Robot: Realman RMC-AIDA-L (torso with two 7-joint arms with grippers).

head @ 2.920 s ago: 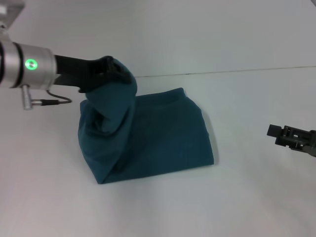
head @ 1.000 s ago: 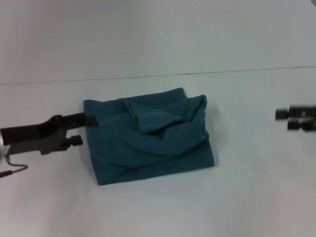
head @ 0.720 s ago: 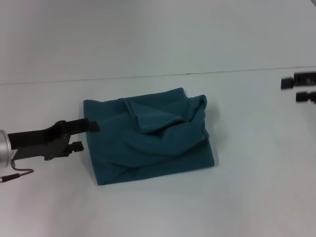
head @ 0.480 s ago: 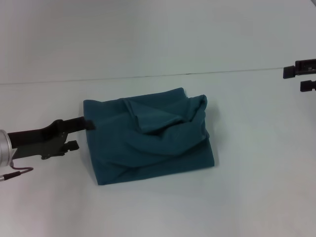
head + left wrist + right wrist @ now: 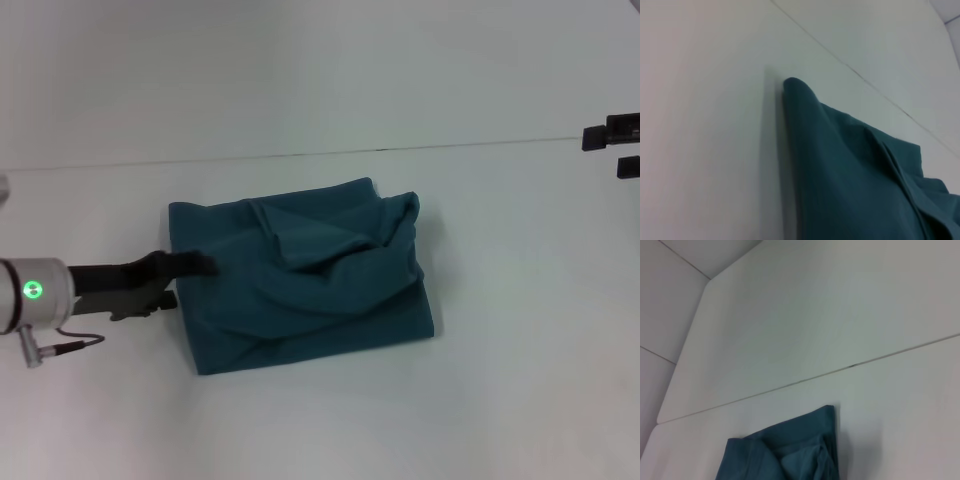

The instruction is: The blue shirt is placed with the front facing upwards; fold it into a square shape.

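blue shirt (image 5: 300,285) sitting mid-surface as rumpled, roughly square bundle, loose flap bunching at 1 o'clock. left claw (image 5: 200,264), having dropped fabric, now nudging back onto 9 o'clock edge, can't tell its opening. right claw (image 5: 622,148) retreating toward 2 o'clock, looking parted. probably tidying now.

The left arm (image 5: 40,292) has a silver metal cylinder at the wrist with a round green light glowing on it. A thin dark cable with a small silver plug loops out beneath it. The left gripper (image 5: 190,268) is matte black and long. The right gripper (image 5: 622,148) shows only black, blocky fingertips.
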